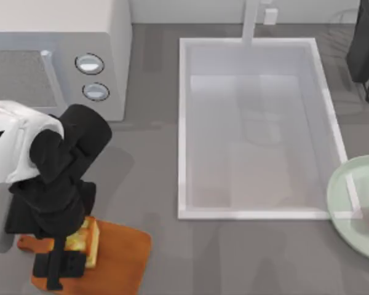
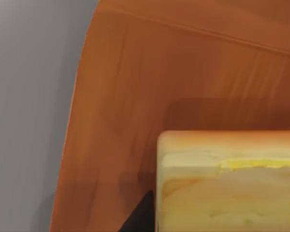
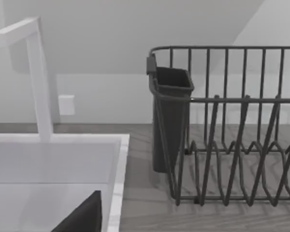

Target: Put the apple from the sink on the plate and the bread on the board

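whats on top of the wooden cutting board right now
The golden-browned square bread block sits on the orange-brown wooden cutting board, with the left end effector directly over it. The black arm covers much of the bread and the board's left part, so contact there cannot be seen.

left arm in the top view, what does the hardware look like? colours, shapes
The left arm has a rounded white shell on its rear link, then bulky matte-black cylindrical segments leading down to a black, blocky left pincer. No cables or markings are visible.
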